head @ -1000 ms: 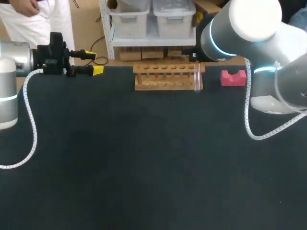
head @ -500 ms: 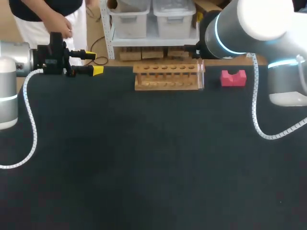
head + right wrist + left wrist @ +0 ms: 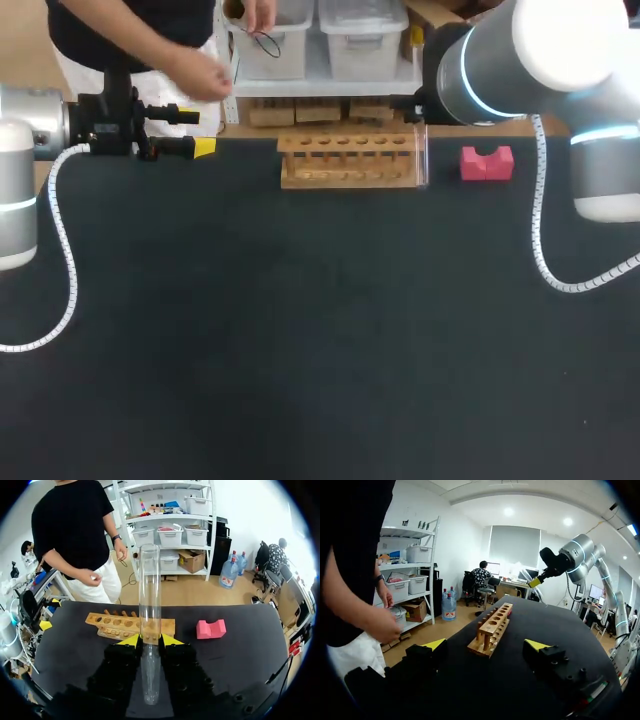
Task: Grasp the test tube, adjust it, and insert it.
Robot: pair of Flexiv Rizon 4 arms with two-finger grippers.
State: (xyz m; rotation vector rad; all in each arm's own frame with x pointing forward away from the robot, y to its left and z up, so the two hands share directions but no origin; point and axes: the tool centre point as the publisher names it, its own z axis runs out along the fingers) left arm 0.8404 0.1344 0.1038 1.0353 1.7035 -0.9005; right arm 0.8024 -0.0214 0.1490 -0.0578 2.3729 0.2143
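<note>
Test tube [image 3: 150,595] is clamped in my right tool [image 3: 150,641], both yellow tips pressing its glass from either side, and the clear length runs crosswise through the fingertips, sticking out above and below them. From the head view the tube [image 3: 424,155] shows against the right end of the wooden rack [image 3: 345,160], at the far edge of the counter [image 3: 300,330]. The pink block [image 3: 487,162] sits just to the right of the rack, apart from it. Over on the far left edge, my left tool [image 3: 195,131] hangs with its fingers spread wide, gripping nothing, and the rack [image 3: 492,630] lies well ahead of it.
</note>
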